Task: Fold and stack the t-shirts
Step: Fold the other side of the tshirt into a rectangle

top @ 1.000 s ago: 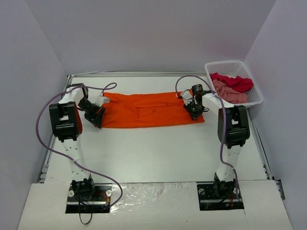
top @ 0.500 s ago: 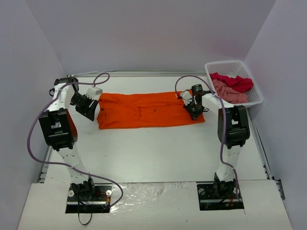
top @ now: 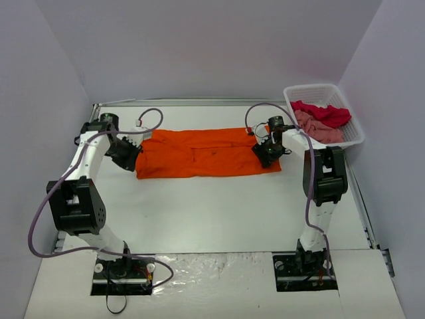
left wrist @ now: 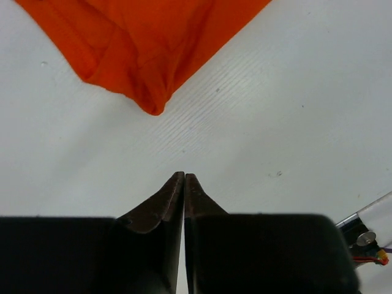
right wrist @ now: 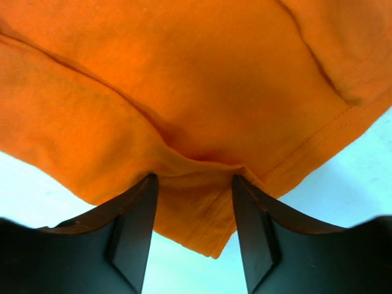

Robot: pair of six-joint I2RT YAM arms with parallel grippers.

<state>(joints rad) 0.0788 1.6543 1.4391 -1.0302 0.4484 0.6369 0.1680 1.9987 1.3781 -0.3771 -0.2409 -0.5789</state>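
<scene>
Orange t-shirt (top: 206, 153) on white table (top: 219, 212)

The orange t-shirt (top: 202, 153) lies flat on the table (top: 212, 212), folded into 1 long band running left to right, with light creases. Its right hemmed corner is bunched into a small ridge. The crimson red t-shirt (top: 327, 113) and dusty pink t-shirt (top: 316, 128) lie crumpled together in the white basket (top: 312, 89), well apart from it at the far right.

Table (top: 212, 206) before orange t-shirt (top: 199, 154) lies open; basket (top: 312, 88) fills far-right corner.
</scene>
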